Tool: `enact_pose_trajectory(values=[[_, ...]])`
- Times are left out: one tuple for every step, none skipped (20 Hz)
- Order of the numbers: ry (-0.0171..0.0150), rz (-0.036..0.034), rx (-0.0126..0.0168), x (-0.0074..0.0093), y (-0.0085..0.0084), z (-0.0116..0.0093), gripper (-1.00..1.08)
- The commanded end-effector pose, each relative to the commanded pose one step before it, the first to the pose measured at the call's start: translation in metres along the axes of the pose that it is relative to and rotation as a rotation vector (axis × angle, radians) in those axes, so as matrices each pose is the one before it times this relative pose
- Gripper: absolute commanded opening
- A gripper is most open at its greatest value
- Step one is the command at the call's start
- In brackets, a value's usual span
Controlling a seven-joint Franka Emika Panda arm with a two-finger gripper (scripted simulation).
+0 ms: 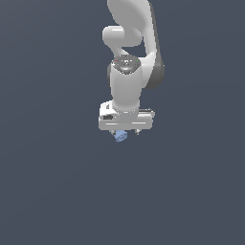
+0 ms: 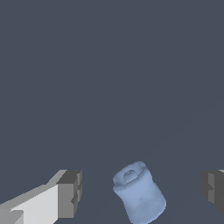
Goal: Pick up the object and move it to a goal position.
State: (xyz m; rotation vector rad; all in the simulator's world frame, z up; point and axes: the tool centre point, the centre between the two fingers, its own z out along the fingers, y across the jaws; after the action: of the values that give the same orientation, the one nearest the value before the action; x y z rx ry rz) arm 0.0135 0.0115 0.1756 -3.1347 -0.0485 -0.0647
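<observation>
The object [image 2: 139, 193] is a small light-blue lumpy item lying on the dark grey floor; in the exterior view the object [image 1: 120, 137] peeks out just below the white hand. My gripper [image 2: 140, 188] is open, its two grey fingertips standing wide on either side of the object without touching it. One fingertip [image 2: 70, 193] shows with its white finger behind it, the other only at the picture's edge. In the exterior view the gripper [image 1: 125, 131] points straight down, and the fingers are mostly hidden by the hand.
The white arm [image 1: 128, 57] rises above the gripper in the exterior view. All around is plain dark grey floor [image 1: 57, 182].
</observation>
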Motion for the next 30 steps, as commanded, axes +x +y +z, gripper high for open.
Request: enact_pose_trajectory(values=[[-0.00121,-0.00944,-0.00024,-0.00164,0.00075,0.00189,1.0],[-0.00061,-0.0067,-0.00012,-0.00108,0.00044,0.00119,1.0],[-0.0007,-0.00799,-0.00021,-0.00131,0.00055,0.00144,1.0],[-0.00078,-0.00928,-0.00029,-0.00153,0.00064,0.00169,1.0],[-0.00088,-0.01059,-0.00036,-0.00176,0.00069,0.00193,1.0],[-0.00098,-0.01179,-0.00038,-0.00198,0.00075,0.00214,1.0],[-0.00109,-0.01303,-0.00035,-0.00221,0.00078,0.00234,1.0],[-0.00121,-0.01431,-0.00033,-0.00245,0.0008,0.00255,1.0],[-0.00132,-0.01558,-0.00031,-0.0027,0.00081,0.00276,1.0],[-0.00143,-0.01691,-0.0003,-0.00296,0.0008,0.00297,1.0],[-0.00154,-0.01823,-0.00027,-0.00323,0.00078,0.00318,1.0],[-0.00164,-0.01955,-0.00021,-0.0035,0.00074,0.00338,1.0],[-0.00175,-0.02089,-0.00015,-0.00378,0.00067,0.00357,1.0],[-0.00185,-0.02224,-0.00007,-0.00407,0.00059,0.00376,1.0],[-0.00194,-0.0236,0.00002,-0.00436,0.00047,0.00395,1.0],[-0.00203,-0.02497,0.00014,-0.00466,0.00032,0.00413,1.0],[-0.00204,-0.02552,0.00026,-0.0048,0.00015,0.00417,1.0],[-0.00193,-0.02459,0.00036,-0.00465,-0.00005,0.00396,1.0],[-0.0018,-0.02328,0.00044,-0.00443,-0.0002,0.0037,1.0],[-0.00166,-0.022,0.0005,-0.00419,-0.00035,0.00346,1.0],[-0.00153,-0.02068,0.00055,-0.00395,-0.00045,0.00321,1.0],[-0.0014,-0.01937,0.00058,-0.0037,-0.00055,0.00298,1.0],[-0.00128,-0.01806,0.00059,-0.00345,-0.00061,0.00274,1.0],[-0.00115,-0.01672,0.0006,-0.0032,-0.00065,0.00252,1.0],[-0.00104,-0.01541,0.00059,-0.00294,-0.00068,0.0023,1.0],[-0.00093,-0.01408,0.00057,-0.00268,-0.00068,0.00208,1.0],[-0.00082,-0.01275,0.00055,-0.00242,-0.00067,0.00187,1.0],[-0.00072,-0.01142,0.00051,-0.00216,-0.00064,0.00166,1.0],[-0.00063,-0.01007,0.00047,-0.00191,-0.00059,0.00146,1.0],[-0.00053,-0.00874,0.00042,-0.00165,-0.00054,0.00126,1.0]])
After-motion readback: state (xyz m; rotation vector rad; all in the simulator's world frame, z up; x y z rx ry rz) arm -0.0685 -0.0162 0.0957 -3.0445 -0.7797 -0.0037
